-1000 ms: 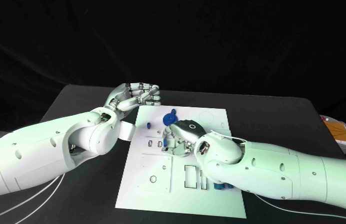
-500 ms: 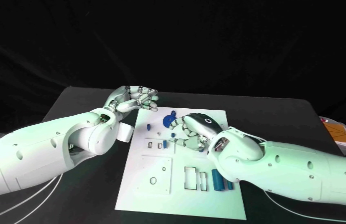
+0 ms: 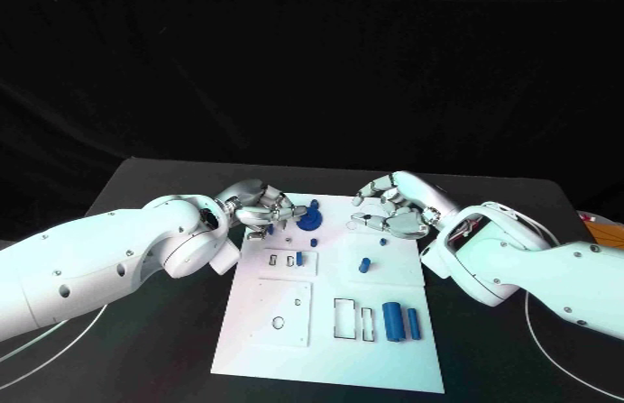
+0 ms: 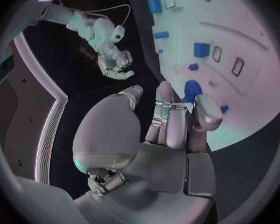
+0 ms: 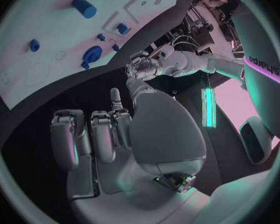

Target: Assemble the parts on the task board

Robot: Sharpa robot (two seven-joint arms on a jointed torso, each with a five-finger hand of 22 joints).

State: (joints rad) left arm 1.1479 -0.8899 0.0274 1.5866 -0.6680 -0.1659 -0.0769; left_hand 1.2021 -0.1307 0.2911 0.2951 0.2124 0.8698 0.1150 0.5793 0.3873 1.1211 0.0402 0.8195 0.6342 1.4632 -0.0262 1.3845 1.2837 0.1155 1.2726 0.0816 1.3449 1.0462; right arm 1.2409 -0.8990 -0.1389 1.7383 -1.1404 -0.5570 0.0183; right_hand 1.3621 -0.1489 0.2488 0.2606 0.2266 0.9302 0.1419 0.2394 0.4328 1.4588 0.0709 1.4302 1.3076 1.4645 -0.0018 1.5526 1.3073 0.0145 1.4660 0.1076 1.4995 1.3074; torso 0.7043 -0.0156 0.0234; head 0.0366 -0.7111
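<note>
The white task board lies mid-table. A round blue disc part sits near its far edge, a short blue cylinder at the middle, and two long blue parts near the right edge. My left hand hovers at the board's far left corner beside the disc, fingers curled in, with nothing seen in them. My right hand hangs over the far right edge, fingers curled, holding nothing. The left wrist view has the left hand's fingers in front of the disc. The right wrist view shows curled fingers away from the board.
Small blue parts stand in slots left of centre and by the disc. Empty rectangular cut-outs sit near the long parts. An orange-topped object lies at the table's right edge. Black table surrounds the board.
My right hand has risen from the board's middle and drawn back to its far right edge, uncovering the cylinder and long parts. My left hand has come down closer to the disc.
</note>
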